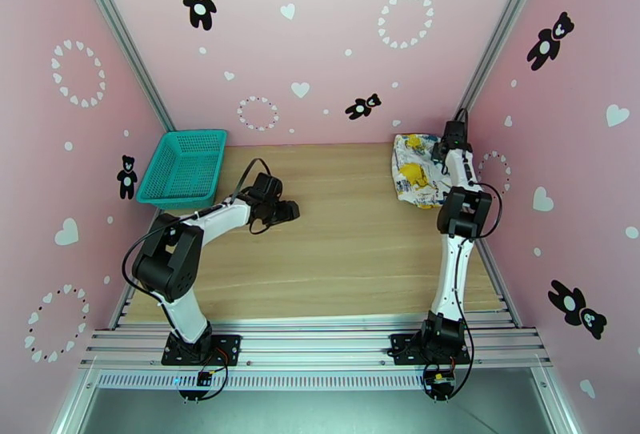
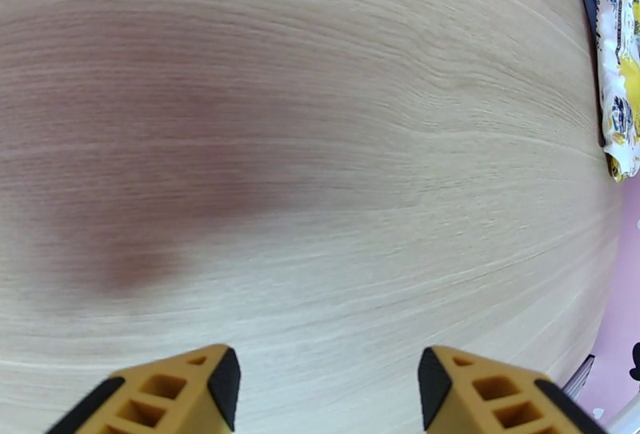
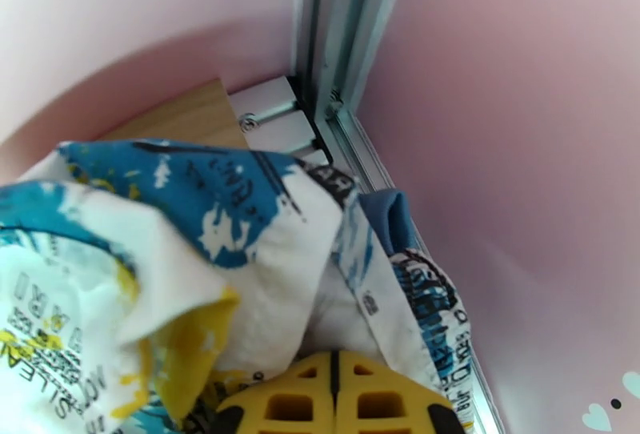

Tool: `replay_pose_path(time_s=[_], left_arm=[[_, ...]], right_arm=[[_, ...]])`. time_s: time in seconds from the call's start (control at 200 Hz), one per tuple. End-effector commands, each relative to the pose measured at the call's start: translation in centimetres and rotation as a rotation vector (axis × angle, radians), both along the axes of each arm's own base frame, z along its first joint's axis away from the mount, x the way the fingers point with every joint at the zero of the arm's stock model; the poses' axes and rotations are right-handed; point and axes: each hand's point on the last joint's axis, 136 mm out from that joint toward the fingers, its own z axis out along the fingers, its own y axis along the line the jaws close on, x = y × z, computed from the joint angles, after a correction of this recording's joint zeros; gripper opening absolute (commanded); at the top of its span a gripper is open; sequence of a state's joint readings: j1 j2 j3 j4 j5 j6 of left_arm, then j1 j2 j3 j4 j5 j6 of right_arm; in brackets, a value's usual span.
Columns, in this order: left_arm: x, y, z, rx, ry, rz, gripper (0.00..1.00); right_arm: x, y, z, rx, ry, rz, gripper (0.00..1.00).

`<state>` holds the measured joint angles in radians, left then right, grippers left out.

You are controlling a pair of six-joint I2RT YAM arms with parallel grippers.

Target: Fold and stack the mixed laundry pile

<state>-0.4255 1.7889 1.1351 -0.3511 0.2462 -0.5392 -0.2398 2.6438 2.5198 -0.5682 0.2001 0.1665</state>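
**Right hand shut amid the laundry in the far right corner, left hand open over bare wood**

The right hand (image 3: 336, 395) has its two yellow fingers pressed together with only a thin seam between them. From the right wrist, the white printed cloth (image 3: 160, 267) bunches up against the fingertips and rises over them on the left and in front. Whether any fold is pinched in that seam cannot be told. Just right of the cloth's edge a strip of the plain blue tank top (image 3: 390, 223) peeks out from under it. Beyond lie a corner of the wood, a metal post (image 3: 352, 51) and the pink wall (image 3: 520, 147).

From above, the right hand (image 1: 446, 146) sits at the far end of its outstretched arm. The white printed cloth (image 1: 414, 171) lies in a crumpled, roughly oblong heap just left of it, at the far right of the surface (image 1: 344, 243).

The left hand (image 2: 328, 383) is spread, its fingers well apart with bare wood grain between and ahead of them, holding nothing. The white printed cloth (image 2: 620, 67) shows at the far right edge of that view. From above, the left hand (image 1: 284, 211) hangs over the left half of the surface, well apart from the laundry. The teal basket (image 1: 160, 202) stands near it at the far left corner.
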Motion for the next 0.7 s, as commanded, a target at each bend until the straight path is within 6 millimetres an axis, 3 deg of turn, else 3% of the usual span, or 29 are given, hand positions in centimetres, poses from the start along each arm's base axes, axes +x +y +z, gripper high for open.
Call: replay_pose_path(time_s=[0.0, 0.185, 0.305, 0.426, 0.551, 0.696], left_arm=[[-0.2, -0.1, 0.1, 0.019, -0.017, -0.014, 0.64], [-1.0, 0.3, 1.3, 0.007, -0.064, -0.014, 0.65], [-1.4, 0.8, 2.6, 0.014, -0.11, -0.02, 0.65], [-1.8, 1.1, 4.2, 0.01, -0.161, -0.036, 0.65], [-2.4, 2.0, 5.4, 0.009, -0.202, -0.038, 0.66], [-2.7, 4.9, 7.1, 0.024, -0.26, -0.003, 0.67]], right_arm=[[1.7, 3.2, 5.6, -0.066, -0.099, 0.073, 0.1], [1.5, 7.0, 10.6, -0.067, -0.168, 0.11, 0.21], [0.8, 11.0, 11.3, -0.02, -0.175, 0.158, 0.26], [-0.9, 15.7, 10.6, -0.011, -0.151, 0.239, 0.37], [-4.8, 20.3, 11.0, -0.019, -0.135, 0.318, 0.42], [-12.3, 22.7, 12.0, -0.021, -0.152, 0.365, 0.49]])
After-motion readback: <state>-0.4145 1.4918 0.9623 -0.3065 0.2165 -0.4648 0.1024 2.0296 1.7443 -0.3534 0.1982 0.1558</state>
